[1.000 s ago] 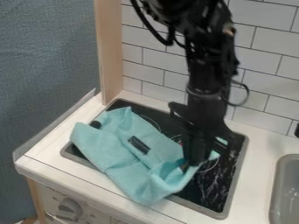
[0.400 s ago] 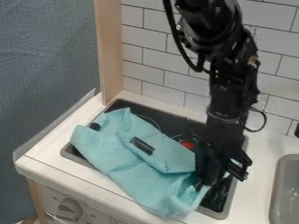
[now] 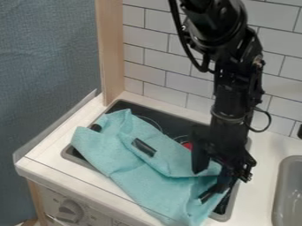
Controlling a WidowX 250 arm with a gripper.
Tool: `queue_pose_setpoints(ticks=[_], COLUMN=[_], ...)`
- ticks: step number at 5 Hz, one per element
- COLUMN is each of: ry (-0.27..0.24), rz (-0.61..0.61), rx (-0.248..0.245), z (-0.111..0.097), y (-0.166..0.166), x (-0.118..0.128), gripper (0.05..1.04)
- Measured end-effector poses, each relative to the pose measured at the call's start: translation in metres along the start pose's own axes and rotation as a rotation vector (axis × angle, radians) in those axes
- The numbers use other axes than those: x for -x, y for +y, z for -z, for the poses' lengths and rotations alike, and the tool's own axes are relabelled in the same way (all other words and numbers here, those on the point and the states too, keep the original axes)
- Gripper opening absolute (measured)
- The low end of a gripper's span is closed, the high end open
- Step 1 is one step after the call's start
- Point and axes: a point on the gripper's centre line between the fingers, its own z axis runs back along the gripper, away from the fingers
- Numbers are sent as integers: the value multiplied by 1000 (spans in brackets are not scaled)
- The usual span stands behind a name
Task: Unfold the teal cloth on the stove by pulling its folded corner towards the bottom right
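Positioning gripper (image 3: 203, 184), set wide, at near-right part of blue cloth (image 3: 138, 170), draped across stovetop (image 3: 168, 124) and onto worktop (image 3: 62, 141). For clean release: ease straight up, avoiding snagging folded layer.

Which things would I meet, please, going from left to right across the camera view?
Blue-grey textured panel, crumpled turquoise cloth, black two-finger pincer, grey sink basin with a rounded corner.

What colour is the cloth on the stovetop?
The cloth is plain light teal, with no pattern visible; it shows best in the camera view.
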Motion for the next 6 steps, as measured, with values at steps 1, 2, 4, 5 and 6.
queue_pose_setpoints(ticks=[1,2,4,5,6], ry=[11,8,-106,-108,-109], rz=[-3,-12,18,18,16], rx=[-2,-46,-144,-144,-144], z=[0,-15,-70,-71,-71], y=[0,4,12,12,12], x=[2,5,8,8,8], gripper=[1028,1007,999,999,999])
